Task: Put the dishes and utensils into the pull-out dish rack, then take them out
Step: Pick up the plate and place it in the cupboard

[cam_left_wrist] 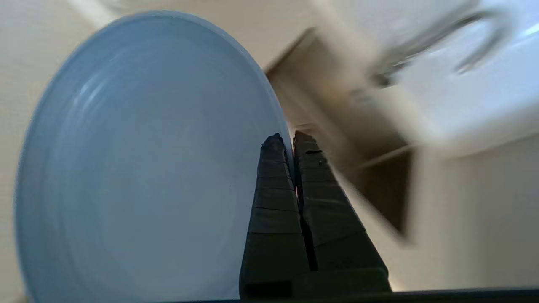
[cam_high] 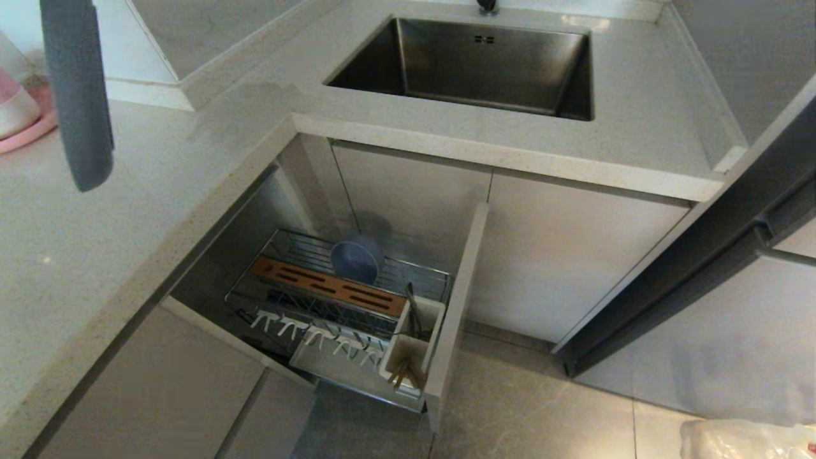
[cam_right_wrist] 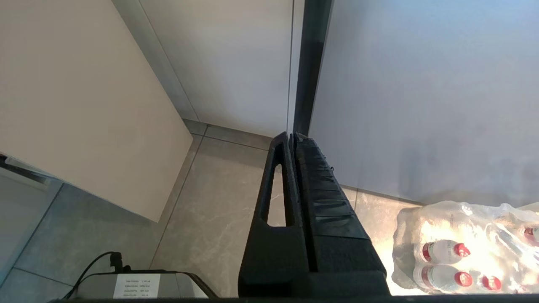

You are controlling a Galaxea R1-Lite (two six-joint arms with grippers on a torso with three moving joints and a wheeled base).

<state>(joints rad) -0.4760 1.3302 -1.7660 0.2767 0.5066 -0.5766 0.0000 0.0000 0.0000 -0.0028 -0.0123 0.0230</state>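
The left pincer [cam_left_wrist: 292,141] is clamped on the rim of the pale-blue plate [cam_left_wrist: 143,160], one finger on each face. In the head view that same plate shows only edge-on, as a dark blue-grey strip high over the counter [cam_high: 95,255] at the robot's left, and the pincer itself is out of that picture. The plate looks stiff, smooth and likely breakable. An edge pinch like this seems liable to slip or let the plate swing, so it wants a slow carry. Rim-first looks the sensible way into the pull-out dish rack [cam_high: 344,306], which stands drawn out below the counter.

Only the head view shows what is loaded. The small blue bowl [cam_high: 357,260] sits tipped on its side behind the wooden bar [cam_high: 328,288]. The chopsticks [cam_high: 403,375] stand in the nearer compartment of the white utensil cup [cam_high: 413,347]. The metal utensil [cam_high: 413,312] stands in the farther compartment. The sink [cam_high: 472,64] is set into the worktop above. The pink-and-white bowl [cam_high: 16,105] sits on its pink plate [cam_high: 29,131] at the far left.

The right pincer [cam_right_wrist: 292,135] has its fingers pressed together on nothing. It hangs over the floor [cam_right_wrist: 219,219] near a wrapped pack of bottles [cam_right_wrist: 467,248], something the other views barely catch
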